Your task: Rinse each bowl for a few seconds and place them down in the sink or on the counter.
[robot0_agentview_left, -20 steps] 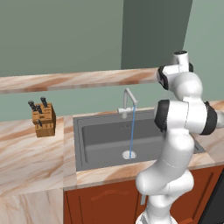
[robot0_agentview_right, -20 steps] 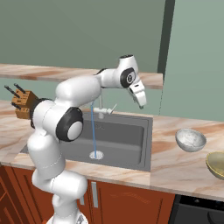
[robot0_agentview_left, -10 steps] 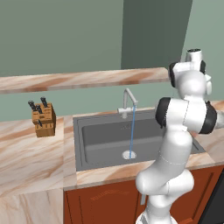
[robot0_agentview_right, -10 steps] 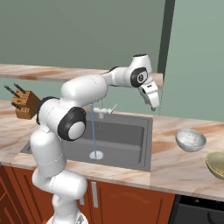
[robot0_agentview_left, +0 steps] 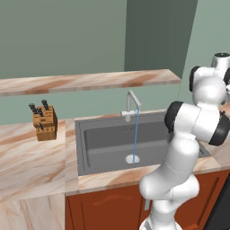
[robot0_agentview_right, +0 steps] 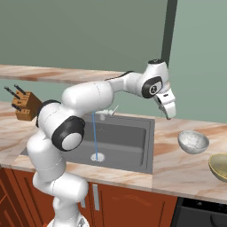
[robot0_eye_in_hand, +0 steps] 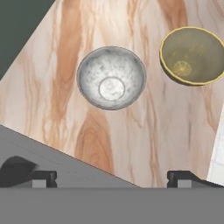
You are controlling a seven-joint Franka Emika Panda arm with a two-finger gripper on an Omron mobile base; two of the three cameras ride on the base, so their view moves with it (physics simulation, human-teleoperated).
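Note:
The pale grey bowl (robot0_agentview_right: pixel 193 142) stands upright on the counter (robot0_agentview_right: pixel 168 162) right of the sink (robot0_agentview_right: pixel 128 142). The olive-gold bowl (robot0_agentview_right: pixel 220 166) sits further right, cut off by the frame edge. My gripper (robot0_agentview_right: pixel 167 109) hangs open and empty above the counter, between the sink's right rim and the grey bowl, fingers pointing down. The hand view looks straight down: the grey bowl (robot0_eye_in_hand: pixel 111 78) is ahead of my open gripper (robot0_eye_in_hand: pixel 111 177), the olive-gold bowl (robot0_eye_in_hand: pixel 192 54) lies to its upper right, and the sink rim (robot0_eye_in_hand: pixel 43 153) is at lower left.
The faucet (robot0_agentview_left: pixel 132 105) runs a thin stream of water (robot0_agentview_left: pixel 135 134) onto the drain (robot0_agentview_left: pixel 132 158). A wooden knife block (robot0_agentview_left: pixel 44 122) stands on the counter left of the sink. A marbled shelf (robot0_agentview_left: pixel 90 81) runs along the wall above.
The arm has swung right, from above the sink's right side to above the counter near the grey bowl. The gripper stayed open. The bowls have not moved.

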